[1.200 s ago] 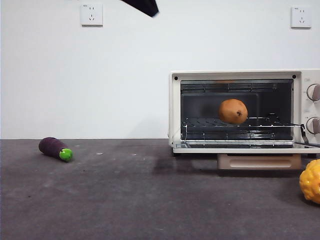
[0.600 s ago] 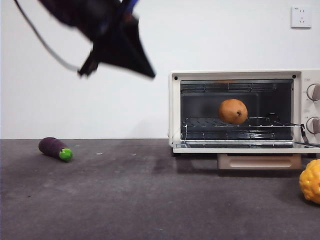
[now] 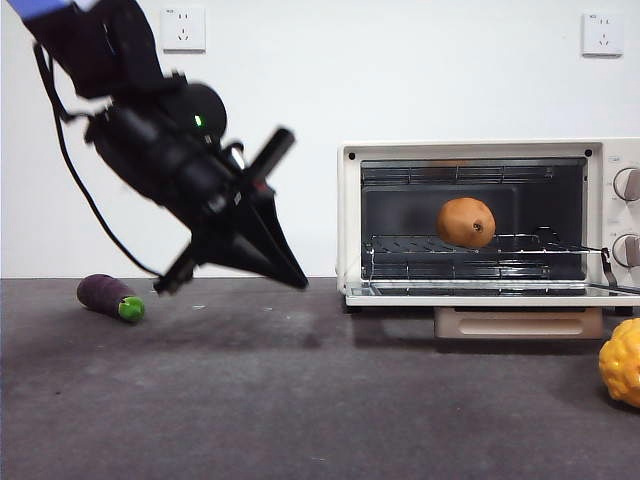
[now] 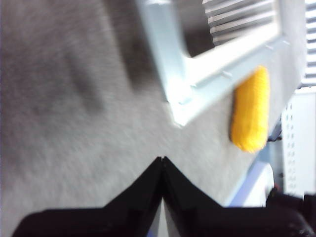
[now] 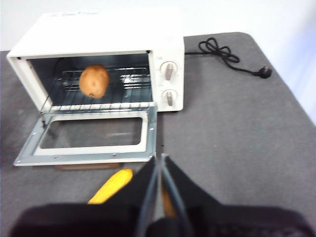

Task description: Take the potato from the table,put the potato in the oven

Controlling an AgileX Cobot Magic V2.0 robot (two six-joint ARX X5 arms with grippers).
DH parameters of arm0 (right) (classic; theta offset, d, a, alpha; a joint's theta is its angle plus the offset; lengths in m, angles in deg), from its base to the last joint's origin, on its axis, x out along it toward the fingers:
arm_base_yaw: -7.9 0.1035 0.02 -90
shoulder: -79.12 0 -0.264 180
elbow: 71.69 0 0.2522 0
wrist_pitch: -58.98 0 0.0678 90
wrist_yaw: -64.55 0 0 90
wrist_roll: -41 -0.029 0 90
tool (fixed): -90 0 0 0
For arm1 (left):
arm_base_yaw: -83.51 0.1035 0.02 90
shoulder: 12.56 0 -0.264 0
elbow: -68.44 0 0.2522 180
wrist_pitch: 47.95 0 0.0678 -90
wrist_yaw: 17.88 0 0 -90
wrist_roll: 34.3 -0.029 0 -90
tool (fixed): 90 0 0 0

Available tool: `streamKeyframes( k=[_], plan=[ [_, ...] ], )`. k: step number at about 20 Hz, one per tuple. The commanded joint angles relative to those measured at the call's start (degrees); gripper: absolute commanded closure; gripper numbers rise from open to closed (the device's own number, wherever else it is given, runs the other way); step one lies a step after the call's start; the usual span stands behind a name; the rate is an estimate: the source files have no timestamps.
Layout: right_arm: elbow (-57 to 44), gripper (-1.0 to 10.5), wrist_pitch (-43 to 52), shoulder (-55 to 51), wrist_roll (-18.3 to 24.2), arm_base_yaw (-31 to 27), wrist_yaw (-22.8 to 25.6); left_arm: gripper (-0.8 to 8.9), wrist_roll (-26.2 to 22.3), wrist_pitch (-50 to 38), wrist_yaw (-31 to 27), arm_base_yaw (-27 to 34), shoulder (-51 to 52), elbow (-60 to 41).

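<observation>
I see the smooth orange-brown oval potato (image 3: 466, 222) resting on the wire rack inside the cream-white toaster oven (image 3: 350, 220), both hands closed and empty, so my left hand (image 3: 255, 262) swinging low risks clipping its dropped glass door (image 5: 94, 133).

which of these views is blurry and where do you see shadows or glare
Left wrist view: smeared by motion blur, the oven door frame and the yellow fruit soft-edged. Right wrist view: slightly soft, the oven top washed out to plain white. Front view: sharp on the potato, with a soft shadow on the table beneath the left gripper.
</observation>
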Motion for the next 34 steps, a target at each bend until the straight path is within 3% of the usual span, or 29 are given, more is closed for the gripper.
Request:
streamKeyframes(
  k=[1, 13, 22, 34],
  plan=[
    [0.1, 9.6, 1.0, -0.4, -0.7, 0.0, 0.3, 8.20, 4.8, -2.0, 0.4, -0.4, -2.5, -0.3],
    [0.1, 9.6, 2.2, -0.4, -0.6, 0.0, 0.3, 8.20, 16.5, -11.6, 2.6, -2.8, -6.8, -0.3],
    [0.1, 9.6, 3.1, -0.4, -0.5, 0.1, 0.3, 8.20, 19.2, -14.0, -0.2, -5.6, -6.9, -0.3],
    [0.1, 9.6, 3.0, -0.4, -0.7, 0.0, 0.0, 8.20, 26.9, -21.6, 2.0, -5.8, -6.9, -0.3]
  ],
)
